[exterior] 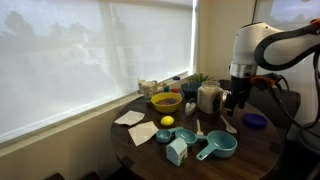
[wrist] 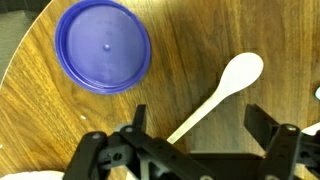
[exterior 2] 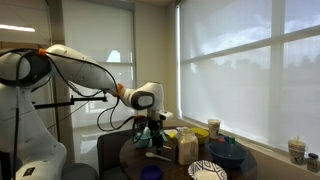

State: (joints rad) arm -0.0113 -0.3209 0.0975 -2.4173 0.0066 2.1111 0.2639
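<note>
Two fingers of the gripper [wrist: 197, 120] spread apart over a pale wooden spoon [wrist: 232, 82] lying on the round table [wrist: 60, 120], purple lid [wrist: 103, 45] near the spoon, the wrist view showing that gap, in an exterior view a yellow bowl [exterior: 166, 101] and teal measuring cups [exterior: 215, 148] well apart.

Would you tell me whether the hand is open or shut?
Open: in the wrist view the hand has its fingers apart, the spoon between them.

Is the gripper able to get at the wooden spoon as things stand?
Probably yes: in the wrist view the gripper hangs open above the wooden spoon, whose handle runs between its jaws; the blue lid lies apart.
</note>
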